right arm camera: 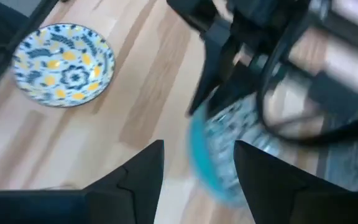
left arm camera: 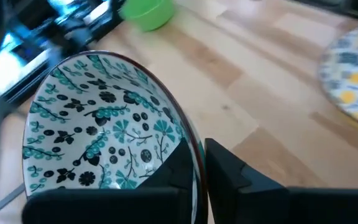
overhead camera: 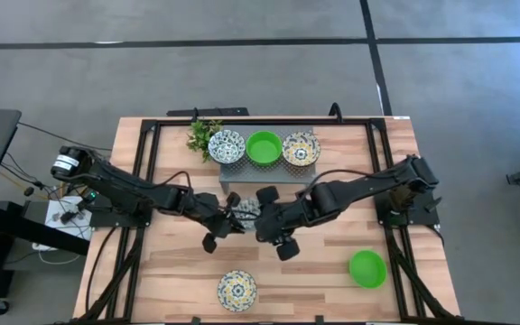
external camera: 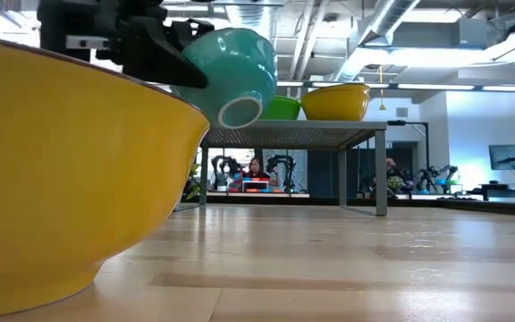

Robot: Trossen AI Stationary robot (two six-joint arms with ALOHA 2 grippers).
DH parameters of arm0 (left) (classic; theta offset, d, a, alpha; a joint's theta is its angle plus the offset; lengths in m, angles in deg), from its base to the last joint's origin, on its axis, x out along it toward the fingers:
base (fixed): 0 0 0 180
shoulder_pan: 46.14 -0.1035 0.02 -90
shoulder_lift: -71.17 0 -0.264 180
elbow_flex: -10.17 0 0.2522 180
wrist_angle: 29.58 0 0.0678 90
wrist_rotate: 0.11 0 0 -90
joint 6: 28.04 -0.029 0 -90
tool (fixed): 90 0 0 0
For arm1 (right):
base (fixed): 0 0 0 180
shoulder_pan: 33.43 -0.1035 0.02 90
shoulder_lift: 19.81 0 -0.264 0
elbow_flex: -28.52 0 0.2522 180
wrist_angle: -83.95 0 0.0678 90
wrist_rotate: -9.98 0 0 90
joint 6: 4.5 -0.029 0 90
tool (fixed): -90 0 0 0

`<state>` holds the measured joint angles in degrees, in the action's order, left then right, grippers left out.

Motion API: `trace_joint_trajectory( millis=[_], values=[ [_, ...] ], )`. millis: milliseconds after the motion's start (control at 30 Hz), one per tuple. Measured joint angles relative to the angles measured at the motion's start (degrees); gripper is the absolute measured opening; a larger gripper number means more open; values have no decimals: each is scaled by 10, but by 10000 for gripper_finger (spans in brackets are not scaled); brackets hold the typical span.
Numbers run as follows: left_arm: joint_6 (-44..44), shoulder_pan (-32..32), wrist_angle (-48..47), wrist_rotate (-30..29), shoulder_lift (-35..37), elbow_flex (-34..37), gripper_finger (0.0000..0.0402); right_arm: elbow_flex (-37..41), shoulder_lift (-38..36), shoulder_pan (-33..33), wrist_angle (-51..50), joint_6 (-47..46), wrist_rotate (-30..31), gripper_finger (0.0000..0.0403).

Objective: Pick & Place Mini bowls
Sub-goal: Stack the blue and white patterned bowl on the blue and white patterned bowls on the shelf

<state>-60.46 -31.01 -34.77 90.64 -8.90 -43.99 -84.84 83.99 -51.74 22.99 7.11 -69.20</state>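
From above: the left gripper (overhead camera: 233, 219) and the right gripper (overhead camera: 262, 219) meet mid-counter over a patterned bowl (overhead camera: 246, 208). On the grey stand (overhead camera: 264, 171) sit a blue floral bowl (overhead camera: 227, 145), a green bowl (overhead camera: 264, 147) and a yellow floral bowl (overhead camera: 301, 149), all empty. Another green bowl (overhead camera: 366, 268) and a yellow-flowered bowl (overhead camera: 236, 290) rest on the wooden counter (overhead camera: 323, 280).

Table level: a teal-sided bowl (external camera: 231, 76) hangs tilted in the air, a big yellow bowl (external camera: 61, 170) up close.

Left wrist: fingers (left arm camera: 185, 171) pinch the rim of the teal floral bowl (left arm camera: 98, 130), nothing inside it.

Right wrist: fingers (right arm camera: 143, 171) stand wide, gripping nothing, the teal bowl (right arm camera: 219, 158) just beyond.
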Motion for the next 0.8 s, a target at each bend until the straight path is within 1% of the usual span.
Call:
trace_joint_trajectory(
  millis=[133,267,300,433,500,567,600,667,733,800],
  values=[
    [39,23,-5,-111,17,0,32,-24,-2,-5,-102,-105,0,179],
    [44,77,-50,-202,50,0,30,-22,-1,-7,-191,-199,-1,154],
    [44,92,-63,-223,61,0,28,-16,-1,-9,-200,-220,-1,147],
    [44,142,-82,-308,113,0,27,25,3,-23,-201,-242,-2,117],
    [38,158,-98,-360,143,0,31,52,1,-31,-169,-242,-2,102],
    [14,161,-108,-420,172,0,31,83,1,-37,-129,-242,-4,87],
    [-4,159,-107,-448,185,0,30,98,3,-40,-108,-242,-7,79],
    [-40,143,-107,-482,213,0,26,119,3,-44,-70,-239,-24,61],
    [-64,113,-105,-487,237,0,26,131,3,-45,-44,-239,-34,41],
    [-66,69,-105,-488,258,0,28,132,3,-45,-42,-239,-35,19]
  ],
)
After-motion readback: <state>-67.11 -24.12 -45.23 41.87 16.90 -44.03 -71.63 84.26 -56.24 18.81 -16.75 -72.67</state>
